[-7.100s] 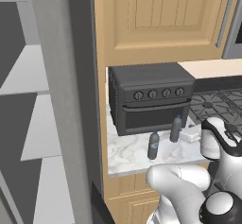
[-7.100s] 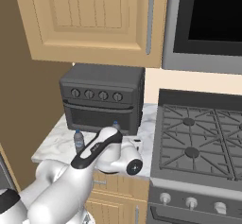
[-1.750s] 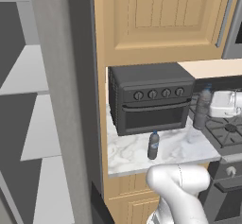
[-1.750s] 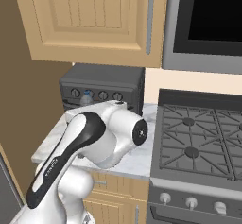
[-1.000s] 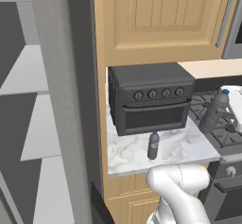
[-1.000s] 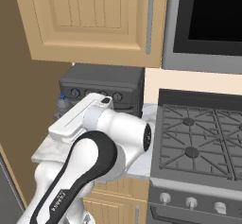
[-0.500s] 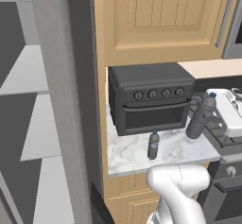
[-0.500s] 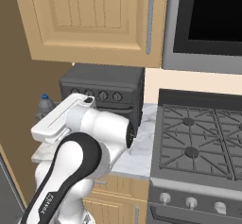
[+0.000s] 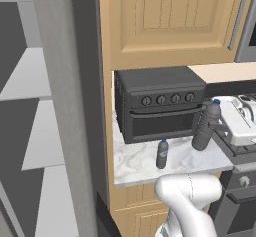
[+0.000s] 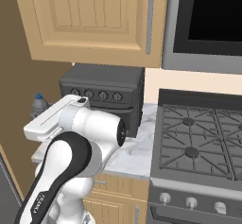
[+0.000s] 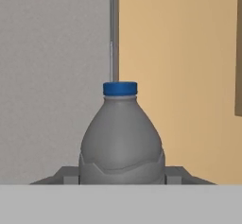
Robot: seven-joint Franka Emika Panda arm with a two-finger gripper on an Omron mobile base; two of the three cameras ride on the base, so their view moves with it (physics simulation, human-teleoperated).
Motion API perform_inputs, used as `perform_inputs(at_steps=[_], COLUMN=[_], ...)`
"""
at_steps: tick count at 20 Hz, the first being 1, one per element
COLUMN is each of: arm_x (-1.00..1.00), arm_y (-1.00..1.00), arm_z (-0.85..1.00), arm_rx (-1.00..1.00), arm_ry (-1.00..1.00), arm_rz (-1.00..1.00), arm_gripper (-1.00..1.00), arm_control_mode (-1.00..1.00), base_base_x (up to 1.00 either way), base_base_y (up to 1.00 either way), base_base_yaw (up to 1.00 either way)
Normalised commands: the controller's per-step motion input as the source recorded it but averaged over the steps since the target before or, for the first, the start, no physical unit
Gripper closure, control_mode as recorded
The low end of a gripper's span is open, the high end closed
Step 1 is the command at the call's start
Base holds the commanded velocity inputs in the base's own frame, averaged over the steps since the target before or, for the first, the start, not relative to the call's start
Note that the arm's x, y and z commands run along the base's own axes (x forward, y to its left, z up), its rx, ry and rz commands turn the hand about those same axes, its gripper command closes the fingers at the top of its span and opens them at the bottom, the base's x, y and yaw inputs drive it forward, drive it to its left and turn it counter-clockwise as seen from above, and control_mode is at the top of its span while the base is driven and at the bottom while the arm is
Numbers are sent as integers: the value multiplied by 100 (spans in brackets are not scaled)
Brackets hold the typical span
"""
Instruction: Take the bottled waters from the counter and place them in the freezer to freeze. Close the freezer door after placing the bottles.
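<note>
My gripper (image 11: 121, 175) is shut on one bottled water (image 11: 121, 138), a grey bottle with a blue cap held upright between the fingers. In the left base view this bottle (image 9: 205, 127) hangs above the right end of the marble counter (image 9: 137, 167), in front of the toaster oven, with the white hand to its right. In the right base view its cap and shoulder (image 10: 38, 105) peek out behind my arm. The second bottled water (image 9: 161, 153) stands on the counter near its front edge. The freezer (image 9: 35, 131) is open at the left, its pale shelves showing.
A black toaster oven (image 9: 160, 106) fills the back of the counter. The stove top (image 10: 198, 140) lies to the right. Wooden cabinets (image 9: 170, 21) hang above. The freezer's grey side wall (image 9: 75, 111) stands between its shelves and the counter.
The held bottle has swung left, from over the stove edge to above the counter's right end, and sits slightly lower. The other bottle has not moved.
</note>
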Motion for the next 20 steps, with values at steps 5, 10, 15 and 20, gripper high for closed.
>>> perform_inputs(at_steps=[5, 10, 15, 20], arm_x=[0, 0, -20, 0], arm_y=[0, 0, 0, 0], arm_z=[0, 0, 0, 0], arm_rx=[0, 0, 0, 0], arm_ry=[0, 0, 0, 0], arm_rz=[0, 0, 0, 0], arm_gripper=[100, 100, 100, 100], arm_control_mode=[-100, -100, 100, 100], base_base_x=[0, 0, -11, -62], base_base_y=[0, 0, 0, 0], base_base_yaw=[0, 0, 0, 0])
